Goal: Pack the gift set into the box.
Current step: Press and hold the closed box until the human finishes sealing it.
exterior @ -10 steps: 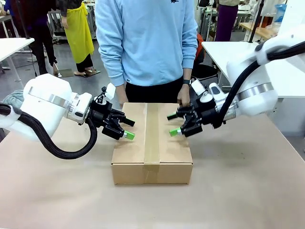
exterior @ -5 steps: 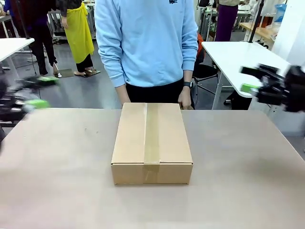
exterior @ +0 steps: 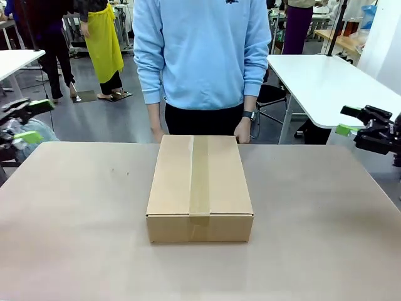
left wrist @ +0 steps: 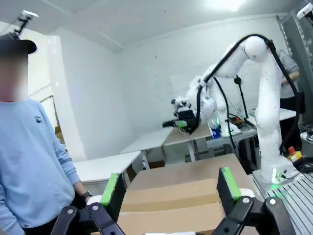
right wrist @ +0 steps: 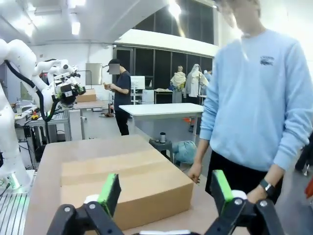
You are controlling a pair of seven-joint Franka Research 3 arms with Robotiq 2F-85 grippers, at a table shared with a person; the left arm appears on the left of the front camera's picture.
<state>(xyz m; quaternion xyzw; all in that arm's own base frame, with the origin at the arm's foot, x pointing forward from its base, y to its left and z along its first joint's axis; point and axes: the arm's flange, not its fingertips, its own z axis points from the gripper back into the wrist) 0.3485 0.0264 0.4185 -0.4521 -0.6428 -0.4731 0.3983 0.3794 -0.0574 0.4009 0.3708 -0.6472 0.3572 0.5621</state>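
Note:
The box (exterior: 200, 182) lies in the middle of the table with its flaps shut and a strip of tape along the top. The gift set is hidden. My left gripper (exterior: 26, 120) hangs open past the table's left edge, far from the box. Off the right edge, my right gripper (exterior: 348, 121) is open too, with nothing in it. The left wrist view looks between that gripper's green pads (left wrist: 111, 188) at the box (left wrist: 181, 196). From the right wrist, the box (right wrist: 127, 183) lies beyond the open right gripper (right wrist: 165, 192).
A person in a light blue sweatshirt (exterior: 200, 56) stands at the far side, hands hanging by the box's far corners. The brown table (exterior: 75, 238) is bare around the box. A white table (exterior: 319, 78) stands behind on the right.
Both grippers have drawn back from over the box top to the table's left and right sides. The person has shifted slightly to the right.

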